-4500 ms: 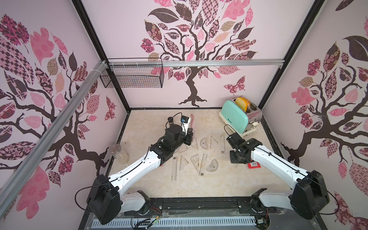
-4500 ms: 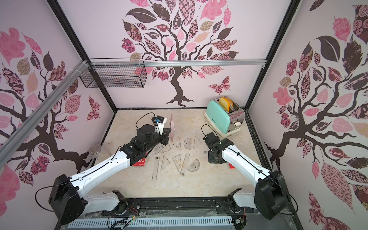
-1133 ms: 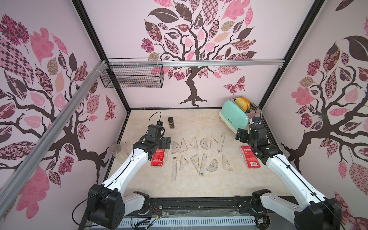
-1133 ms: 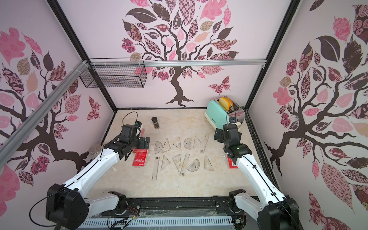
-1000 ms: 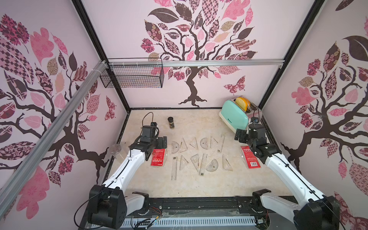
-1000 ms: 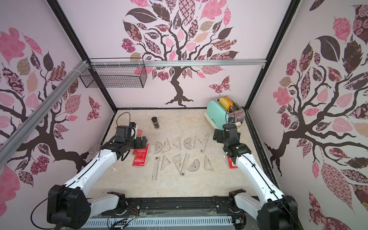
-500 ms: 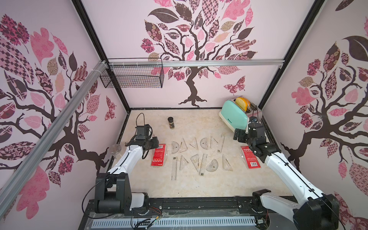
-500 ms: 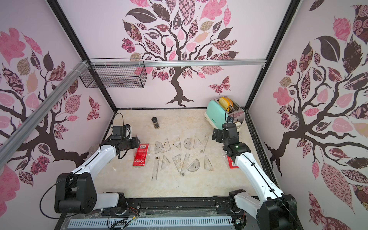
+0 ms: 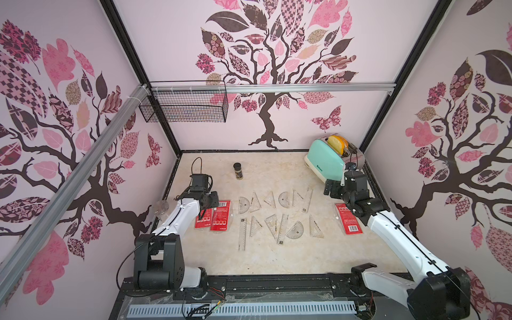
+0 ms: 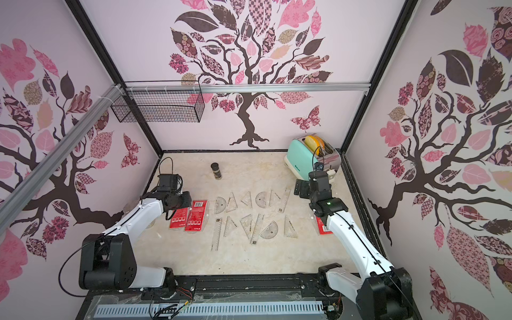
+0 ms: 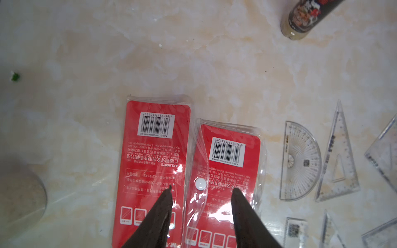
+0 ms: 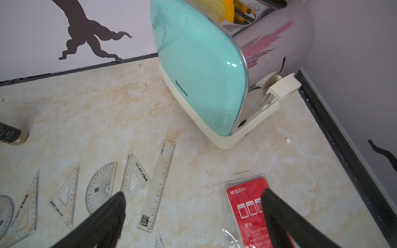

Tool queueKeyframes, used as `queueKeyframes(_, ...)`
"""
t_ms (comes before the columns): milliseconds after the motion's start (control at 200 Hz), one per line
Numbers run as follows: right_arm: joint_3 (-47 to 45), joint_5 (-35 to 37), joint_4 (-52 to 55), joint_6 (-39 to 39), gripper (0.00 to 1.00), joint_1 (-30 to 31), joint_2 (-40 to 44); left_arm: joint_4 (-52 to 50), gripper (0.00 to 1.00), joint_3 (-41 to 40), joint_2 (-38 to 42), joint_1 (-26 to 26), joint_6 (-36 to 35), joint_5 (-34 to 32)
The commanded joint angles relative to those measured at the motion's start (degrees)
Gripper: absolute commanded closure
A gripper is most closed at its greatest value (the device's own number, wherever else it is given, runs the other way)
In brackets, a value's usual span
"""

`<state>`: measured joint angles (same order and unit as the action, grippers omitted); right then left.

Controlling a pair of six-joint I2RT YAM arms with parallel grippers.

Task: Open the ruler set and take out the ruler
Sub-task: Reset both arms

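Ruler set work looks to be at the start of a new round. Clear drawing pieces [image 9: 281, 228] already lie loose in two rows mid-counter, and three red pouches are on the counter [image 9: 277, 257]. Two pouches lie side by side near its left edge, the outer pouch [image 11: 154, 150] and the inner pouch [image 11: 227, 171], their long sides touching. The third pouch [image 9: 349, 219] lies near the right edge. I cannot tell whether any of them has rulers inside.

The left gripper [image 11: 203, 190] hovers low over the pair, jaws partly apart and holding nothing, one tip above each pouch. The right gripper [image 12: 192, 194] hangs wide open and empty, above bare counter between a straight ruler [image 12: 159, 184] and the third pouch.

The inner pouch's clear flap looks fastened by a white snap [image 11: 200, 184]. I'd say the next move is to settle on that one pouch, pinch the flap edge and peel it up. The plastic is thin, slick and lies flat, so the other arm would likely need to pin it.

For room, the toaster [image 9: 327, 163] fills the back right corner, close beside the right arm. A glass [image 9: 161, 207] stands at the left edge by the left arm. The spice jar [image 9: 238, 171] sits near the back edge, well apart. The front of the counter offers the widest space.
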<state>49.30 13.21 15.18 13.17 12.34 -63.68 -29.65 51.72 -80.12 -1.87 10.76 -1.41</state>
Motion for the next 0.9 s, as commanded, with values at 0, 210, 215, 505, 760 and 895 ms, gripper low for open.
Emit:
queueKeyframes(0, 0.0, 0.0, -0.4, -0.9, 0.01, 0.0, -0.5, 2.3, 0.29, 0.0, 2.9, -0.2, -0.3, -0.7)
queueKeyframes(210, -3.9, -4.2, -10.4, -4.6, 0.01, -0.9, -2.0, 14.9, 0.03, -5.6, 7.1, -0.1, -0.3, -4.2)
queueKeyframes(215, -4.1, -4.3, -10.9, -4.7, 0.01, -0.9, -2.0, 15.3, 0.03, -5.7, 7.2, -0.1, -0.5, -4.3)
queueKeyframes(505, -19.4, -18.4, -36.5, -7.6, 0.01, -9.7, -3.4, 41.1, 0.03, -18.7, 8.0, 1.8, -4.7, -9.3)
queueKeyframes(760, -30.7, -17.8, -60.8, -15.2, 0.01, -10.6, -6.7, 59.3, 0.03, -25.4, 1.4, 3.3, -8.3, -4.3)
queueKeyframes(895, -31.0, -20.6, -64.7, -13.8, 0.01, -12.9, -10.0, 66.1, 0.03, -26.3, -1.6, 3.4, -8.7, -4.1)
